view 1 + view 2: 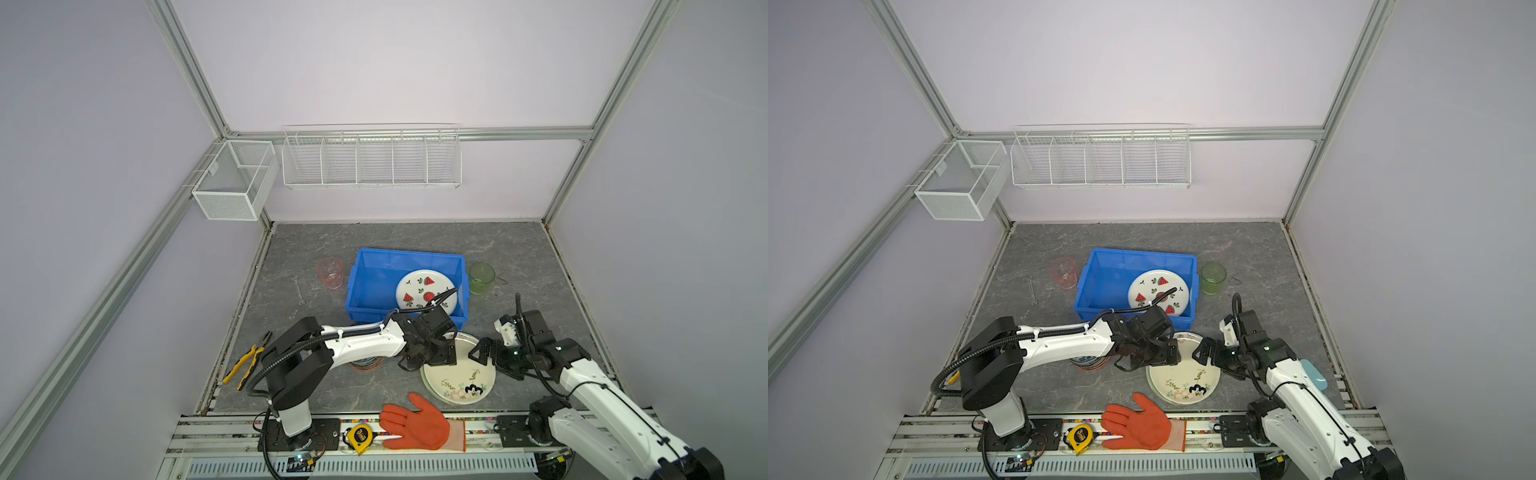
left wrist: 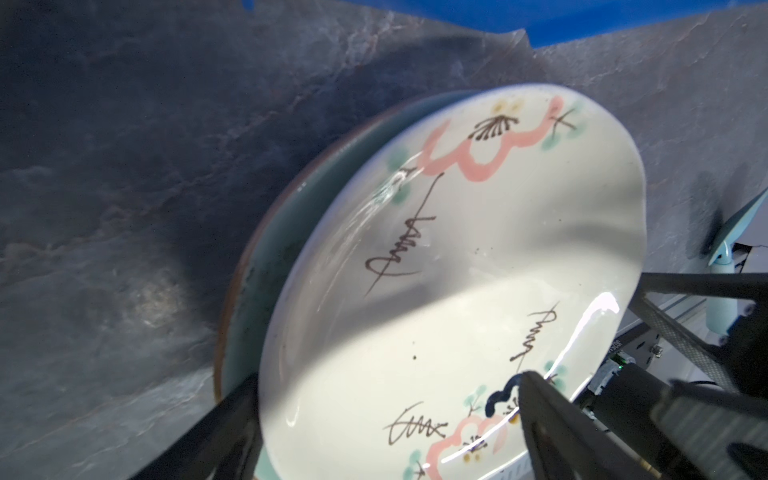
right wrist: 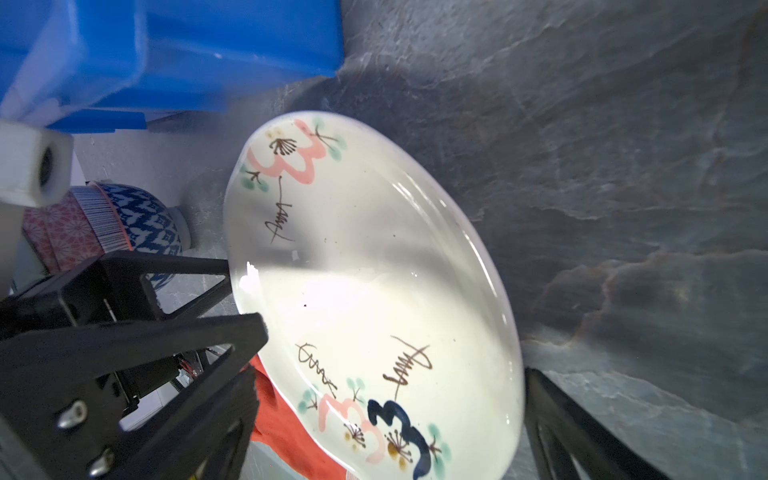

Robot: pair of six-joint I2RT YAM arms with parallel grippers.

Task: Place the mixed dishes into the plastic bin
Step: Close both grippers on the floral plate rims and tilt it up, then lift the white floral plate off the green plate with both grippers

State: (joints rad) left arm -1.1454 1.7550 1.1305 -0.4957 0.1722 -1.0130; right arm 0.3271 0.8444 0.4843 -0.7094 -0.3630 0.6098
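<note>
Left wrist view is showing my left tool [image 2: 388, 380] gaping wide over the floral cream plate [image 2: 478, 249], which is lying on a mint green plate [image 2: 249, 291] near the blue bin [image 1: 361, 282]; my right tool [image 1: 482, 353] is gaping wide alongside.

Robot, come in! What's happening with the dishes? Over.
Left gripper open, right gripper open, either side of floral plate. Watermelon plate in blue bin. Floral plate stacked on mint plate, outside bin. Orange glove close by.

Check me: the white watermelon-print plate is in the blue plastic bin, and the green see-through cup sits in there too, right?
Not quite. The white watermelon-print plate is in the blue plastic bin, but the green see-through cup stands outside it, on the grey table, as both top views show.
</note>
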